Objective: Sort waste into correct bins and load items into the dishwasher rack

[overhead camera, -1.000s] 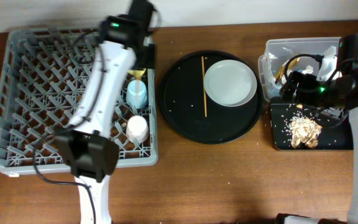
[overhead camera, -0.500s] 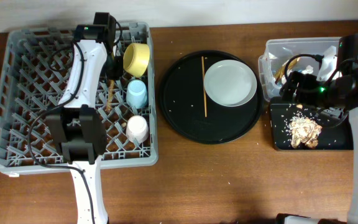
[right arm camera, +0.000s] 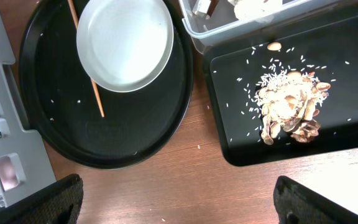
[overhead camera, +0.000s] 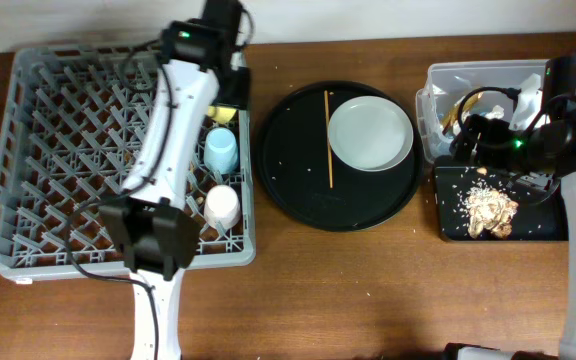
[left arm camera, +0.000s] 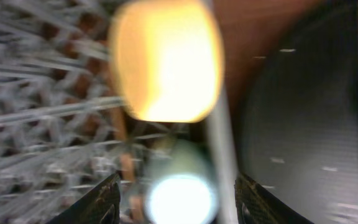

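Moved since half a second ago: our left arm has swung from the rack's upper middle to its upper right corner and now hides the yellow bowl (left arm camera: 165,59) from overhead; the right arm is unchanged.
Yellow bowl: in the dishwasher rack (overhead camera: 58,160), at the top of the rightmost column. It is a plain yellow blur in the left wrist view, and we cannot tell its attitude.
Left gripper (left arm camera: 179,200): fingers about half open with nothing between them, poised over the bowl.
Light blue cup (overhead camera: 220,152): same column, just below the bowl.
Pink-white cup (overhead camera: 221,207): same column, below the blue cup.
Step in hand: rack loading, as we judge it. The bowl, both cups and one chopstick are in; the plate and the other chopstick are not.
Next move: we judge that the left arm must cross to the round black tray (overhead camera: 298,205). The flat chopstick needs a low, exact pinch.
Pale grey plate (overhead camera: 370,135): on that tray, right of centre, bare.
Chopsticks (overhead camera: 328,140): we see two, one in the rack and one lying straight just beside the plate.
Right gripper (right arm camera: 188,208): fingers wide apart, empty.
Clear tub (overhead camera: 436,80): holds white tissue (right arm camera: 252,7) and a gold-brown wrapper (overhead camera: 465,105).
Shallow black tray (overhead camera: 450,225): holds food scraps (overhead camera: 492,210) and loose grains.
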### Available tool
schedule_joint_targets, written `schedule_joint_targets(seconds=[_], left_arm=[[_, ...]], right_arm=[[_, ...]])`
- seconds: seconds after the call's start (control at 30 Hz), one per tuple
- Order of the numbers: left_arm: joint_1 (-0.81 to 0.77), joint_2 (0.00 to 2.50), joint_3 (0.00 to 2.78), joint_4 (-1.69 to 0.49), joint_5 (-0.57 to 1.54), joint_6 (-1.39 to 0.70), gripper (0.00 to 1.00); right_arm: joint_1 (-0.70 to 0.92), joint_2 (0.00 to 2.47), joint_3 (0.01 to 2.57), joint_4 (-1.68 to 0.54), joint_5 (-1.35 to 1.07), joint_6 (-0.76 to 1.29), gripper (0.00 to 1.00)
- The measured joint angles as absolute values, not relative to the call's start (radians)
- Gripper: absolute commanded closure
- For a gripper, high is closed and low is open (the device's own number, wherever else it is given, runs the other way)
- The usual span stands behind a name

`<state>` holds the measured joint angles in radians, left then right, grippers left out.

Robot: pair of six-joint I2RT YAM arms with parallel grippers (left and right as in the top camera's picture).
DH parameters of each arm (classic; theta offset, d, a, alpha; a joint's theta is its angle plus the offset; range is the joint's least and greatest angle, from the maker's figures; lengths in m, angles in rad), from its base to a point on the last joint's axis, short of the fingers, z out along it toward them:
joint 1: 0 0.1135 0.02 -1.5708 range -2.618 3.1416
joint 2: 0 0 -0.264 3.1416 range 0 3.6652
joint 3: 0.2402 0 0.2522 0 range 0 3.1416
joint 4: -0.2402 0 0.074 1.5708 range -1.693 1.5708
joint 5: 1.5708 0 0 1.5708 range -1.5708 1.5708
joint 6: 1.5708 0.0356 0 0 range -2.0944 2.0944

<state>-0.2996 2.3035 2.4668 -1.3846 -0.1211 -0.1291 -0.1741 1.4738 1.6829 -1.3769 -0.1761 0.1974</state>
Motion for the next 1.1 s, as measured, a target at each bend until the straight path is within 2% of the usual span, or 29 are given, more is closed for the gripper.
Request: schedule_joint_targets(seconds=[0.1, 0.23, 0.4, 0.6, 0.77, 0.83, 0.93, 1.1], left_arm=[[-0.393, 2.302, 2.436, -1.349, -0.093, -0.234, 0.61], [-0.558, 2.297, 2.196, -1.118, -0.077, -0.350, 0.66], [-0.647, 2.299, 1.934, -0.817, -0.070, -0.455, 0.67], [-0.691, 2.299, 1.784, -0.634, -0.070, -0.474, 0.67], [-0.694, 2.305, 1.757, -0.571, -0.124, -0.477, 0.67], [-0.694, 2.314, 1.758, -0.558, -0.143, -0.477, 0.82], [-0.696, 2.321, 1.759, -0.537, -0.166, -0.480, 0.99], [-0.694, 2.323, 1.761, -0.533, -0.176, -0.483, 0.99]], right_arm=[[-0.174, 1.474, 1.683, -1.377, -0.176, 0.198, 0.02], [-0.174, 1.474, 1.683, -1.376, -0.176, 0.198, 0.02], [-0.174, 1.475, 1.683, -1.377, -0.176, 0.198, 0.02], [-0.174, 1.475, 1.683, -1.377, -0.176, 0.198, 0.02], [-0.174, 1.475, 1.683, -1.377, -0.176, 0.197, 0.02], [-0.174, 1.475, 1.683, -1.377, -0.176, 0.197, 0.01], [-0.174, 1.475, 1.683, -1.377, -0.176, 0.197, 0.02], [-0.174, 1.475, 1.683, -1.377, -0.176, 0.198, 0.02]])
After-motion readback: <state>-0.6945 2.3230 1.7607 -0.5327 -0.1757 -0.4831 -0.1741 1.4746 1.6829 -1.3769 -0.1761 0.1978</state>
